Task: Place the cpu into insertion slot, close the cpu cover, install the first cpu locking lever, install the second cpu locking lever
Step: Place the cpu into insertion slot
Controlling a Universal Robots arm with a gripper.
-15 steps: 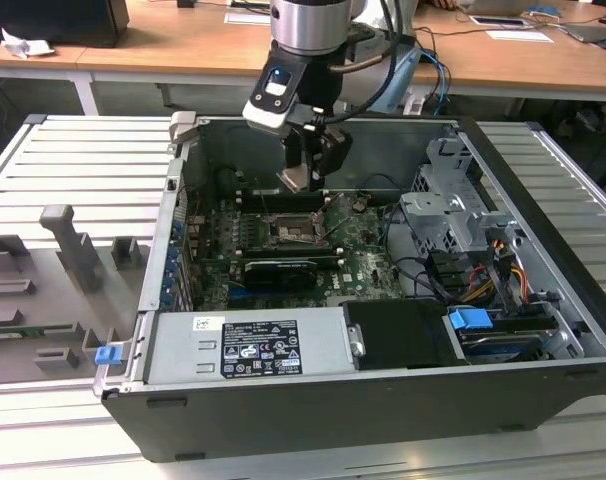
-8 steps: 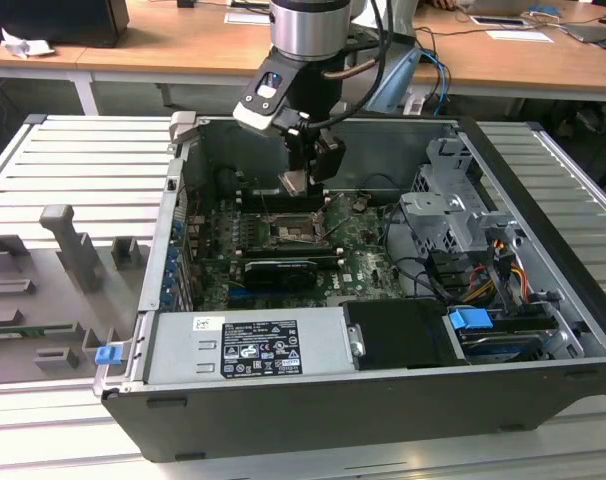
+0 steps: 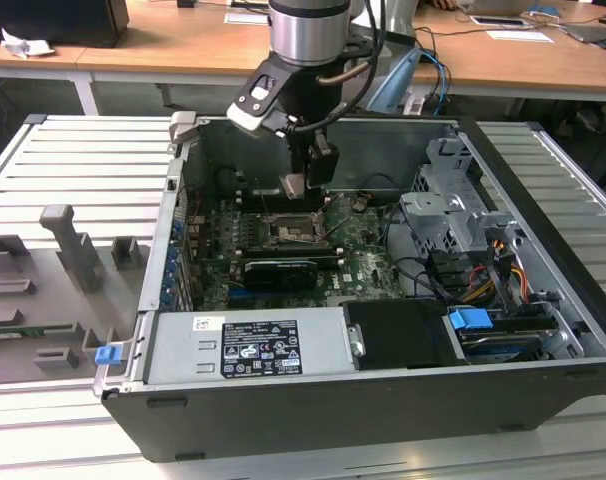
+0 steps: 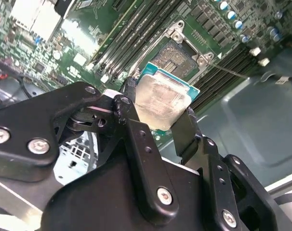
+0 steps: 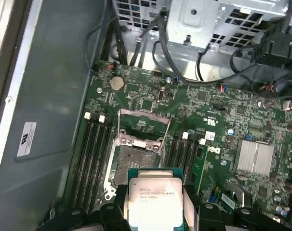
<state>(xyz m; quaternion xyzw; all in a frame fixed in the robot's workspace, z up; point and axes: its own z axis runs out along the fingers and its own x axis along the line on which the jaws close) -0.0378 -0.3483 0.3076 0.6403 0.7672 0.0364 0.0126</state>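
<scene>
slatted metal workbench (image 3: 73, 160), wooden desks (image 3: 183, 45) behind
grey moulded blocks (image 3: 68, 245) sit on the bench at the exterior view's left; the light-wood desks beyond have white legs and carry loose papers (image 3: 246, 17) under even light.

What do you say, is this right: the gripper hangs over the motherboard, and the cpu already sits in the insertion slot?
Not quite. The gripper does hang over the motherboard, but the cpu is not in the insertion slot: the second wrist view shows it clamped between the gripper's fingers above the slot, which is empty.
</scene>
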